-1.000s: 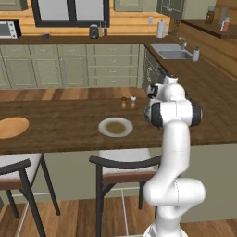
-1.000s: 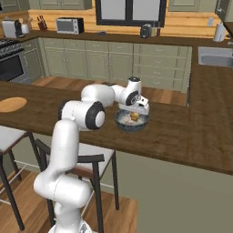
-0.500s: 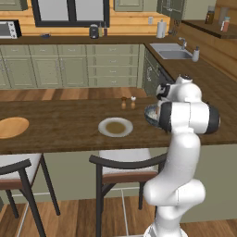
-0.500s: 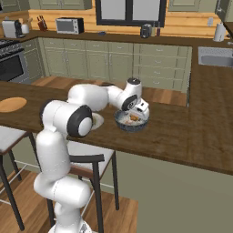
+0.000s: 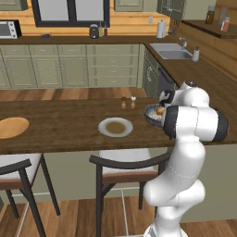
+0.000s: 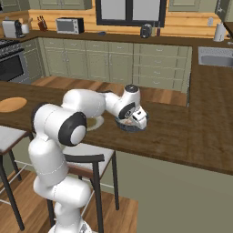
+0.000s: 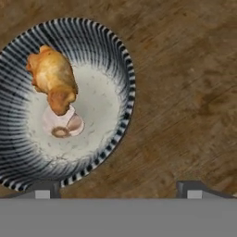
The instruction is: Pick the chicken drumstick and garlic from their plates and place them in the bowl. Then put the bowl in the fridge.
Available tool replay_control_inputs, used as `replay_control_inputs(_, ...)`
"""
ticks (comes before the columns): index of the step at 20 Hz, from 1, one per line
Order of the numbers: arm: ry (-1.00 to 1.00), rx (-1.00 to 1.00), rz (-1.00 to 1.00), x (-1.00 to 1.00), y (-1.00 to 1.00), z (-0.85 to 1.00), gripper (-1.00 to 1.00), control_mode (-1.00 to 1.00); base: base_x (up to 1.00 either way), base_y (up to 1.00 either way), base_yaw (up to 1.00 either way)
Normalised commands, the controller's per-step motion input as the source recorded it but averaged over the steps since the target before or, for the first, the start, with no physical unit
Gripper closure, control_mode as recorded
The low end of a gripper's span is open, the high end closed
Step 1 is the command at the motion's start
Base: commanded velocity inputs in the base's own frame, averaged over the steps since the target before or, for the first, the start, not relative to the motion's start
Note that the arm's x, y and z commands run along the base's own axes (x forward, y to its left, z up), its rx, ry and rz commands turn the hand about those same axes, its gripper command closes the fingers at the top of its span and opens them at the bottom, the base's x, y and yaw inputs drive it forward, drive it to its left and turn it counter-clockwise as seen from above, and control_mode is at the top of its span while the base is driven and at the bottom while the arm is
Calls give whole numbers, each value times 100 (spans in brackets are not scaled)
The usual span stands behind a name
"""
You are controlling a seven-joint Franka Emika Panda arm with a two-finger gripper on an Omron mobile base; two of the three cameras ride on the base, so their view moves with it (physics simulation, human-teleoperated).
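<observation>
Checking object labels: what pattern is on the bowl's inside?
Dark and white radial stripes on the bowl, pale centre; hand view.

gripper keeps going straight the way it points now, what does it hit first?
Probably the rim of the bowl, or the wooden counter just beside it: the open gripper straddles that edge. Depth is unclear. The chicken drumstick and garlic sit off-line.

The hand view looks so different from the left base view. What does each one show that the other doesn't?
Hand view alone: the garlic lying under the chicken drumstick, the bowl's striped inside, and the open hand with one fingertip over the rim.

Left base view alone: the grey-white plate, the orange wooden plate, two small shakers, the stools, cabinets and sink.

Both: the bowl on the wooden counter, with the drumstick inside.
</observation>
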Motion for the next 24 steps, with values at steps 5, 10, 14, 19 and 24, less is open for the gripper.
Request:
replay_control_inputs(5, 1, 24, -5, 0, -49, -1, -100, -100, 0, 0, 0)
replay_control_inputs(10, 0, 8, 0, 30, -6, -18, -100, -100, 0, 0, 0)
replay_control_inputs(14, 0, 0, 0, 56, 0, -27, -100, -100, 0, 0, 0)
replay_control_inputs(19, 0, 0, 0, 48, 6, -36, -100, -100, 0, 0, 0)
replay_control_inputs(24, 1, 0, 0, 13, 20, -35, -100, -100, 0, 0, 0)
